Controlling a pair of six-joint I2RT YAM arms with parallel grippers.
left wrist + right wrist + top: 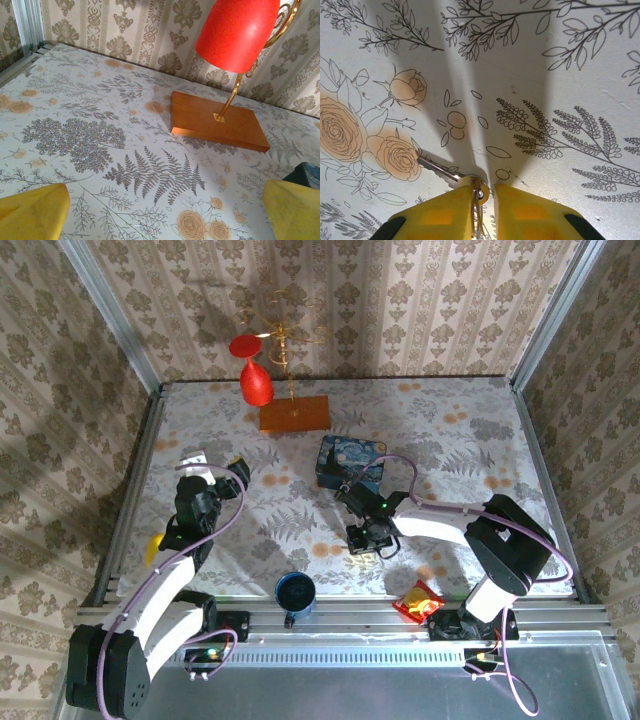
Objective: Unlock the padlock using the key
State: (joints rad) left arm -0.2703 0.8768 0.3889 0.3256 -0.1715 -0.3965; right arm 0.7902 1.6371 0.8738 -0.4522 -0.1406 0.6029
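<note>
The silver key (436, 170) lies low over the floral table top, its blade pointing left and its brass-coloured head and ring (477, 200) between my right gripper's yellow fingers (440, 215). My right gripper (489, 192) is closed down on the key's head, with a thin sliver of table showing beside the right finger. From above, the right gripper (365, 538) is down at the table, in front of the blue tin. I cannot pick out the padlock; it is hidden or out of view. My left gripper (165, 220) hangs open with nothing in it over the left of the table (218, 468).
The blue starry-night tin (350, 462) stands just behind the right gripper. A red lamp on a wooden base (294, 413) is at the back. A blue cup (295, 592) and a red-and-yellow packet (420, 602) sit at the front edge.
</note>
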